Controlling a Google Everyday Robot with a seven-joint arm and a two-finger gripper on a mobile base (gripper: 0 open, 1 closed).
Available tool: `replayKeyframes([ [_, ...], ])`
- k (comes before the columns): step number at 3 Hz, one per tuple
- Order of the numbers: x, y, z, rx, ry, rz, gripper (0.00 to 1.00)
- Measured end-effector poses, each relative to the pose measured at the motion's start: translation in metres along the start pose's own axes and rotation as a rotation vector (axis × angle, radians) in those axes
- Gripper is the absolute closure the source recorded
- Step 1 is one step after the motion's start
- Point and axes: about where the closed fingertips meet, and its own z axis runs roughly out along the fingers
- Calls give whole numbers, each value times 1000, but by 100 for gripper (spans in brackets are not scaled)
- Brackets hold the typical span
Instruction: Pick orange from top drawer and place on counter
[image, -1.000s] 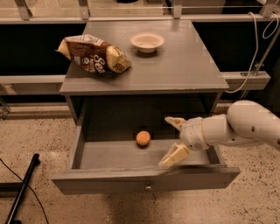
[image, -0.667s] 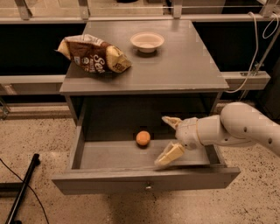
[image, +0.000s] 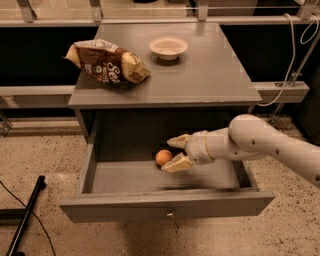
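Note:
The orange (image: 163, 157) lies inside the open top drawer (image: 165, 207), near the middle of its floor. My gripper (image: 174, 153) reaches in from the right on a white arm, its open fingers just right of the orange, one above and behind it, one below and in front. The fingers do not hold the fruit. The grey counter (image: 215, 75) is above the drawer.
A brown-and-yellow chip bag (image: 107, 62) lies on the counter's left part and a white bowl (image: 168, 47) stands at its back middle. A black pole (image: 25, 215) lies on the speckled floor at left. Cables hang at right.
My gripper has moved left across the drawer, from well right of the orange to right beside it. The orange has not moved.

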Motion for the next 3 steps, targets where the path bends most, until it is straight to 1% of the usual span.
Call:
replayKeyframes([
  [1, 6, -11, 31, -5, 42, 5, 42],
  [2, 12, -19, 46, 0, 73, 16, 42],
  [3, 19, -23, 54, 6, 90, 34, 24],
])
